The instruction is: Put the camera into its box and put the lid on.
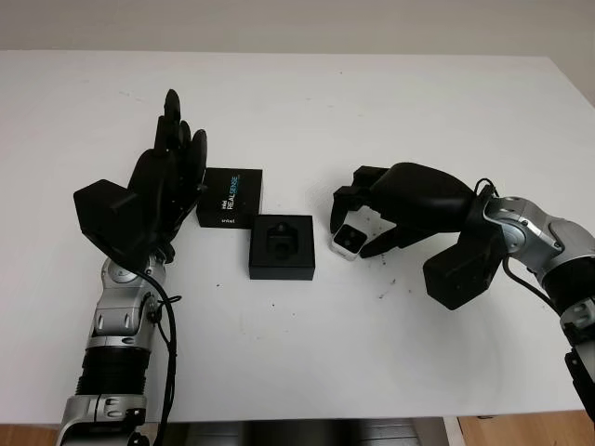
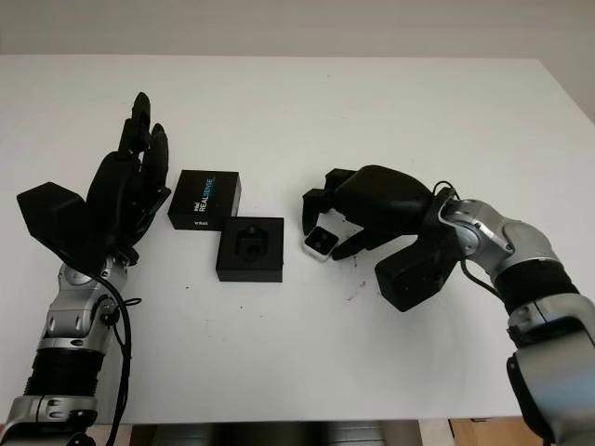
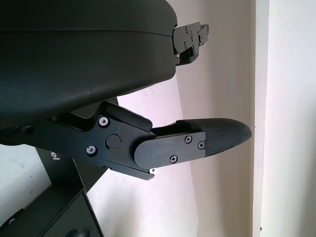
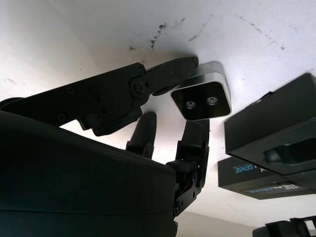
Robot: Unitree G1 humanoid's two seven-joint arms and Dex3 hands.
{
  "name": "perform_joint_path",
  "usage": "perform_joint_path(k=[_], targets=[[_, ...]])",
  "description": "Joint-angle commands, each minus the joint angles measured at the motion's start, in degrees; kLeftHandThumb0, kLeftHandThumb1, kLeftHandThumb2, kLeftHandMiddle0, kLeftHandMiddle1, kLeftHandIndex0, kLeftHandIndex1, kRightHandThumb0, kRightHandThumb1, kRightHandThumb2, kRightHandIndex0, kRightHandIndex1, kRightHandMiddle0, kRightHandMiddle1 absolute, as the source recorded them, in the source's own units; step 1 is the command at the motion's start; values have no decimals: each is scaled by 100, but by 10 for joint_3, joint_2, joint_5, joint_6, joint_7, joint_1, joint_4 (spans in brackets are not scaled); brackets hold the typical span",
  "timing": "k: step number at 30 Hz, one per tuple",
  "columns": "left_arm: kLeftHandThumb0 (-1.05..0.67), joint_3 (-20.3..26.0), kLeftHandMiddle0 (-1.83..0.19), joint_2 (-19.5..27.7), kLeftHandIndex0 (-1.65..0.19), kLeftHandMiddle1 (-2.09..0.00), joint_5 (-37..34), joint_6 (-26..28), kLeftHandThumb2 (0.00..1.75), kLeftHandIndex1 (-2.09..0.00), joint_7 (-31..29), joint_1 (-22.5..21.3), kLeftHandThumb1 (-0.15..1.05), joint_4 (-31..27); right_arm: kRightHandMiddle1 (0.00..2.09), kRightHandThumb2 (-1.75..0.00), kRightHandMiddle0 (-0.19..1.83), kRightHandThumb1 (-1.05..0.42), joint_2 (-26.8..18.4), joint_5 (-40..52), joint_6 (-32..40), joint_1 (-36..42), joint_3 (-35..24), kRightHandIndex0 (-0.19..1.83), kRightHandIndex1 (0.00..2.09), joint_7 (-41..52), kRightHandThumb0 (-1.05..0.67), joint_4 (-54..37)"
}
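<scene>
On the white surface (image 1: 307, 353) the right hand (image 1: 358, 223) has its fingers (image 4: 168, 74) closed around the small silver camera (image 1: 350, 241), which sits low against the surface just to the right of the open box (image 1: 282, 246). In the right wrist view one finger presses along the camera's side while another crosses below its dark end face, where two small lenses show. The camera is near the box but apart from it, not yet over the moulded recess in the box's black insert.

The lid (image 1: 230, 197), black with "REALSENSE" lettering printed on its top, lies flat just beyond and to the left of the box, its near corner almost meeting the box's far left corner.

The left hand (image 1: 172, 163) is open and holds nothing; it is raised above the surface at the lid's left side, fingers pointing away from the robot. In the left wrist view one of its fingers (image 3: 197, 143) reaches out over the white surface, with the edge of the lid visible beneath the palm.

A few small dark marks speckle the surface near the right hand.
</scene>
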Motion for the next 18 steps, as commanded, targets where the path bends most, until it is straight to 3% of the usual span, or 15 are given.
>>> perform_joint_path(k=[1,3,10,14,18], targets=[[-76,-2,19,-1,19,0,2,2,59,0,1,0,105,-9,144,-5,41,-98,4,-4,0,3,6,25,157,-3,-41,8],[-75,-1,19,-1,19,0,2,5,59,0,3,0,105,-10,145,-5,41,-98,6,7,6,6,2,19,153,6,-42,11],[-74,-1,19,3,19,0,3,5,59,0,-1,1,105,-8,148,-5,41,-96,19,69,37,18,-17,11,95,53,-41,31],[-74,0,19,3,19,0,2,9,60,0,-4,2,105,-10,153,-5,40,-95,21,95,64,25,-27,18,58,84,-41,28],[-74,-1,19,3,19,0,3,8,59,0,-5,3,105,-10,155,-5,38,-95,22,110,90,30,-32,23,35,113,-42,18]])
